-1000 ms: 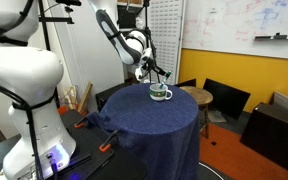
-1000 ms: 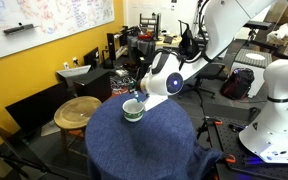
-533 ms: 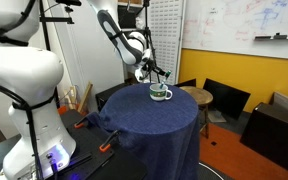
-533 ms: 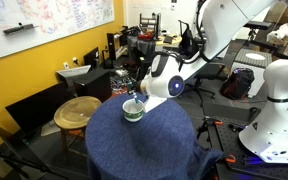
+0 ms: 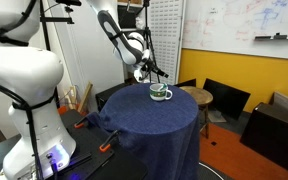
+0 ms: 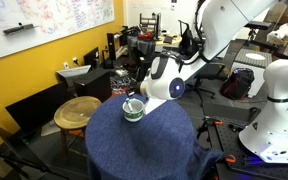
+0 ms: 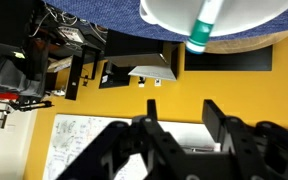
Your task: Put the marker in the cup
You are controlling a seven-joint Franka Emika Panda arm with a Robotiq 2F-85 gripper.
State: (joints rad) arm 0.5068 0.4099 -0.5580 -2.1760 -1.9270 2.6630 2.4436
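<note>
- One bulky white robot body (image 5: 19, 85), nearest the camera in an exterior view, standing off the table's side edge.
- One round table (image 5: 149, 125) (image 6: 144, 150), draped in dark blue cloth that hangs well down its sides, with a single curved edge all round.
- One cup (image 5: 160, 95) (image 6: 133, 110) (image 7: 164, 12), white with a dark green band. Upright on the cloth, set toward the tabletop's far edge and well back from the near edge.
- One marker (image 7: 203, 22), teal-green with a darker end. Inside the cup, leaning on the rim, with the darker end projecting just past it in the wrist view. Small but visible in both exterior views.
- One gripper (image 5: 150, 73) (image 6: 137, 95) (image 7: 182, 120), hanging above the cup and clear of it. Two dark fingers (image 7: 220, 118) spread apart and empty, gripping neither marker nor cup.
- One white arm (image 5: 114, 30), reaching in from beyond the table's far edge.
- One round wooden stool (image 6: 77, 110), just past the far edge of the table.
- One whiteboard (image 5: 239, 25) (image 6: 44, 20), mounted above a yellow wall (image 5: 254, 75), farthest back.
</note>
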